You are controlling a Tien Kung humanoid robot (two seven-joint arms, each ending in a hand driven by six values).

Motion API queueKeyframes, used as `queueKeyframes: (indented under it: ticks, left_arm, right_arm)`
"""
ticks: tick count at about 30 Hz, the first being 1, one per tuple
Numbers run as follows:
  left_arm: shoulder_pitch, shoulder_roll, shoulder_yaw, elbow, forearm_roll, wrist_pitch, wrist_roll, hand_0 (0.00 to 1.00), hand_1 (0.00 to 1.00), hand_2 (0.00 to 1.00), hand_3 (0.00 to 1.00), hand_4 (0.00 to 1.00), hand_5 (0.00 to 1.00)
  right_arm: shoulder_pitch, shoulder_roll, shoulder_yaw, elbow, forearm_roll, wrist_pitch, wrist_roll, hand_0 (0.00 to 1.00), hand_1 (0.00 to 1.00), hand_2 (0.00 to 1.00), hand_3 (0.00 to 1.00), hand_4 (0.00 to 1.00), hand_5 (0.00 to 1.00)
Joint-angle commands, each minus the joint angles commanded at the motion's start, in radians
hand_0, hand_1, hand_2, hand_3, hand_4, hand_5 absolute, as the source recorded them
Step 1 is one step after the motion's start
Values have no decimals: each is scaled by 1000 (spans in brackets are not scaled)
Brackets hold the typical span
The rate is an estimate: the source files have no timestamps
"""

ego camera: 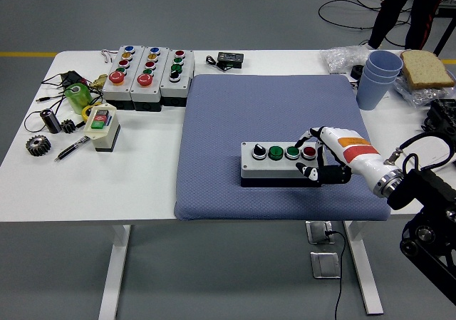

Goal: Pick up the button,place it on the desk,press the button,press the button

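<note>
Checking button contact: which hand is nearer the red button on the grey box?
Right hand: a fingertip is at the green button next to the red one on the button box. The left hand is out of view.

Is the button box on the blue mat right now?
Yes, the button box lies flat on the blue mat, with the right hand at its right end.

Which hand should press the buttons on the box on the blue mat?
Right. The right robot hand is already at the button box, a fingertip by its green button next to the red one. The left isn't in view.
</note>
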Motion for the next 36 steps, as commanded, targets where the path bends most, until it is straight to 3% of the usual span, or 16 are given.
queueKeyframes:
  ticks: [20, 29, 34, 36]
  left_arm:
    - [-1, 2, -4, 0, 4, 0, 0, 633, 668, 688, 607, 351, 653]
    - [-3, 2, -5, 0, 6, 1, 0, 633, 668, 688, 607, 351, 655]
    - [-2, 1, -9, 0, 13, 1, 2, 633, 668, 688, 607, 350, 654]
    - [-2, 1, -10, 0, 14, 1, 3, 633, 668, 688, 607, 350, 654]
  right_arm:
    - [16, 17, -48, -54, -2, 6, -12, 60, 2, 208, 617, 697, 289]
    - [16, 16, -31, -40, 11, 7, -13, 62, 2, 208, 617, 697, 289]
    - [11, 4, 45, 10, 161, 17, -2, 63, 2, 209, 618, 698, 286]
    - [9, -2, 87, 30, 243, -3, 18, 63, 2, 209, 618, 698, 286]
